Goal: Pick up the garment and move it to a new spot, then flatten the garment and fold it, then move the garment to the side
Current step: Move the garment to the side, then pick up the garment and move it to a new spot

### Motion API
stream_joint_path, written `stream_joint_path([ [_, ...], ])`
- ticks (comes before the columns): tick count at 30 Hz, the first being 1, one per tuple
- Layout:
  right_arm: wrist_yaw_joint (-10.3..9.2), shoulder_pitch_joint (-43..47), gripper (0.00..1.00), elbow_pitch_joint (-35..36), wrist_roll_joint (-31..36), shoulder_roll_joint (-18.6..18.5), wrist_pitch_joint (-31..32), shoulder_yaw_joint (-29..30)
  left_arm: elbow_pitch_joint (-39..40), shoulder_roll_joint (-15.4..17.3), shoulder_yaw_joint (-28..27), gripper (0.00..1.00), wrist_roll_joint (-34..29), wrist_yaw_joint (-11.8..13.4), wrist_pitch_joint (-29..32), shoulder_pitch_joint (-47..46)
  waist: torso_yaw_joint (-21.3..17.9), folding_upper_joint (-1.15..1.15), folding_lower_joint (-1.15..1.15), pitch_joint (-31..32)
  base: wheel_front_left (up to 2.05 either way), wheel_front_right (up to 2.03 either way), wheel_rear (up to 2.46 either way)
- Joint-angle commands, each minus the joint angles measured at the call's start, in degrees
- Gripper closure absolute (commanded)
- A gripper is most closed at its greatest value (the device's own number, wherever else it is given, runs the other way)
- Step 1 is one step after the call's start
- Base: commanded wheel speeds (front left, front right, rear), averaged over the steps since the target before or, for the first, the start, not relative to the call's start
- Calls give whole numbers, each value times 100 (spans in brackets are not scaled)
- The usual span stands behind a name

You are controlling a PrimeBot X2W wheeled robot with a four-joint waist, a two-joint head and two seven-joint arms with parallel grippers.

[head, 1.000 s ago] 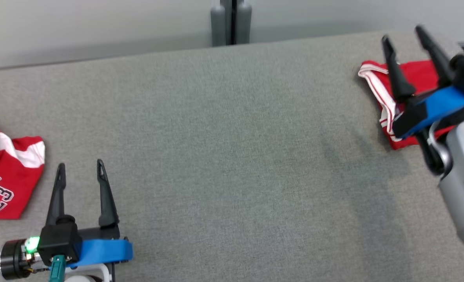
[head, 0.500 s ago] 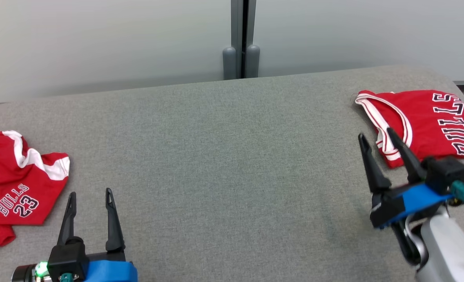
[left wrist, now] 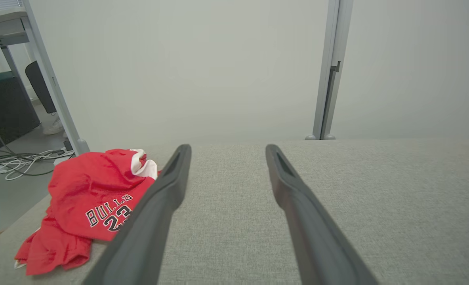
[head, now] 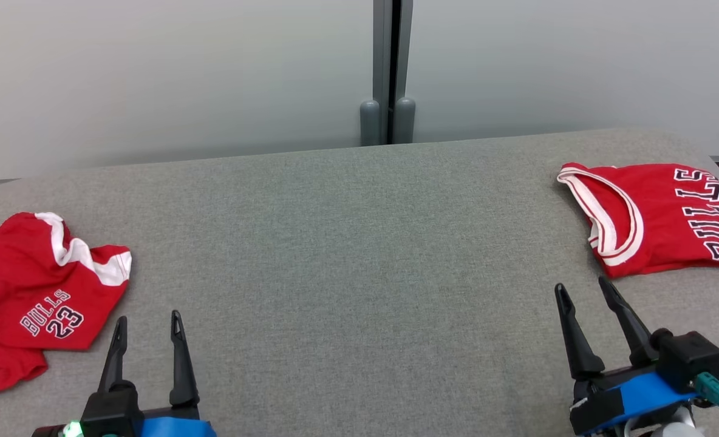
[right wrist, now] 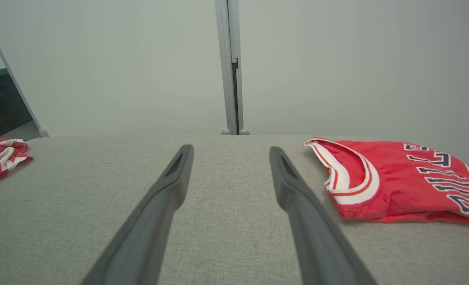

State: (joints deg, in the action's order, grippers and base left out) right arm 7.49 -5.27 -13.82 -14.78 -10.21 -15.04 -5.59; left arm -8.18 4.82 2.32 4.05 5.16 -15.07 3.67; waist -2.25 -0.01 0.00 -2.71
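Withdrawn from the folded jersey (head: 657, 218) at the right edge, the right gripper (head: 581, 285) is now held near the front right corner of the surface (head: 347, 255), fingers spread and empty. The crumpled garment (head: 37, 297) is seen at the left edge, just left of the left gripper (head: 148, 318), also spread, judged the nearer. Its red cloth is bunched, white trim showing.

Tabletop (head: 359, 255): grey woven fabric cover, rounded far corners. I count two items lying directly on it.

1. Left edge, toward the near side: crumpled red garment (head: 25, 297), bunched, white trim uppermost, "BULLS 23" print readable.
2. Near the far right corner: folded red jersey (head: 669, 218), lying flat, banded neckline toward the tabletop's middle, "BULLS" lettering toward the right edge.

The items lie well apart.
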Motion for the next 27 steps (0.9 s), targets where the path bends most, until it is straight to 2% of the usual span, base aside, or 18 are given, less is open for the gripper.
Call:
stream_joint_path([
  [1,1,146,0,60,105,44,-17,48,-4,-14,-19,0,-6,-27,-11,70,22,1,0,34,0,0,0],
  [12,1,502,0,320,549,432,94,383,27,-22,-69,0,-67,-89,-11,150,186,1,0,212,0,0,0],
  [27,1,582,0,400,606,516,176,440,18,-46,-85,0,-101,-68,-11,110,216,1,0,203,0,0,0],
])
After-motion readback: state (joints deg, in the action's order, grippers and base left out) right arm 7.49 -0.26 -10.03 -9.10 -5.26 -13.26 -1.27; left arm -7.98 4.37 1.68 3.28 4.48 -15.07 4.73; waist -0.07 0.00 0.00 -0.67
